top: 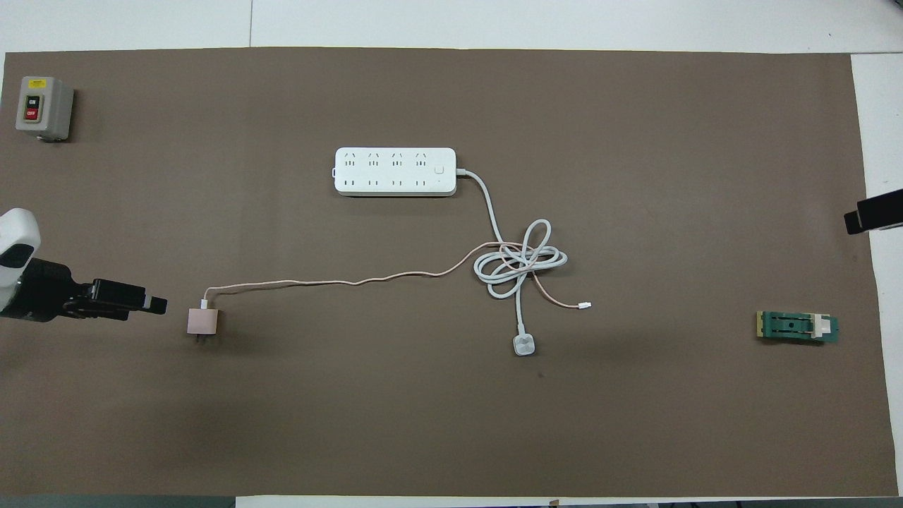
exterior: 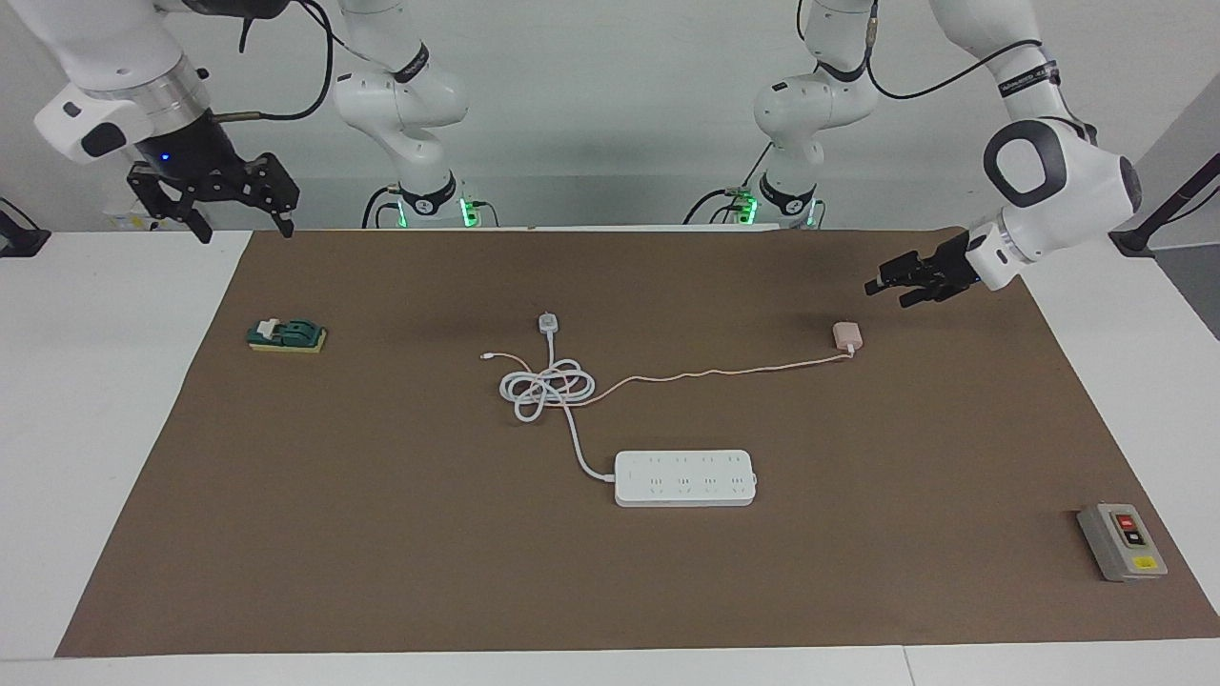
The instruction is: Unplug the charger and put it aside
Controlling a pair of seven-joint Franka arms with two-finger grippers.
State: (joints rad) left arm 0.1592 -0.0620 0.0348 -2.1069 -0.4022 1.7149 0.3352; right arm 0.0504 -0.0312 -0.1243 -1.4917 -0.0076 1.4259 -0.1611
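Note:
The pale pink charger [exterior: 846, 335] lies on the brown mat, apart from the white power strip [exterior: 684, 478], toward the left arm's end; it also shows in the overhead view [top: 203, 322]. Its thin pink cable [exterior: 724, 372] runs to the tangle of the strip's white cord [exterior: 548, 391]. None of the strip's sockets holds a plug. My left gripper [exterior: 886, 284] hangs open and empty over the mat just beside the charger, not touching it. My right gripper [exterior: 243, 214] waits open and raised over the mat's edge at the right arm's end.
The strip's small white plug [exterior: 547, 323] lies nearer to the robots than the cord tangle. A grey on/off switch box [exterior: 1122, 541] sits at the left arm's end, farther from the robots. A green block [exterior: 286, 335] lies at the right arm's end.

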